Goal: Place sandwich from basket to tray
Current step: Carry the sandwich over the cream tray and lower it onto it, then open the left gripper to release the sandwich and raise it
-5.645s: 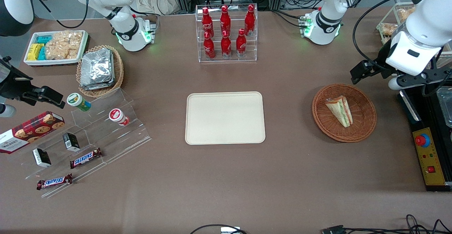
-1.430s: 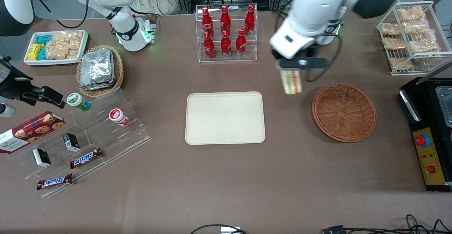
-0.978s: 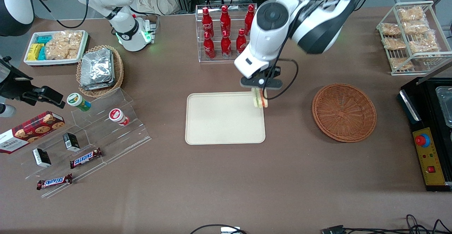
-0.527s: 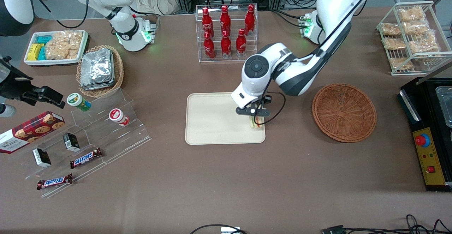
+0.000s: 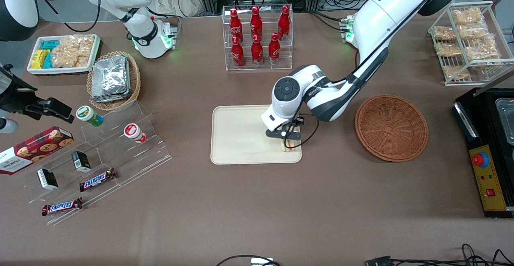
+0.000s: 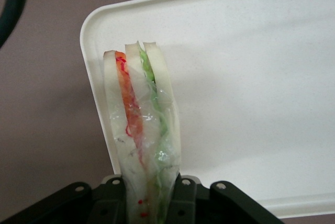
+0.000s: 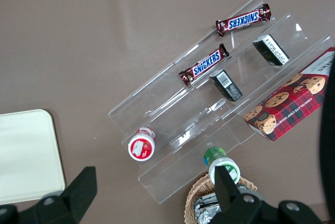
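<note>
Wrist view: pincer (image 6: pixel 148 203) grips sandwich (image 6: pixel 140 140) on edge, lengthwise over tray (image 6: pixel 251 77) corner.

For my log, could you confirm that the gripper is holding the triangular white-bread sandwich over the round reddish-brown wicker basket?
Not quite: the gripper holds the triangular white-bread sandwich over a corner of the flat cream-beige tray, not the round reddish-brown wicker basket, which lies bare. The left wrist view shows it.

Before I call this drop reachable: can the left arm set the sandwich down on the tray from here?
Probably yes: the gripper holds the sandwich over the tray corner nearest the basket, with nothing beneath.
</note>
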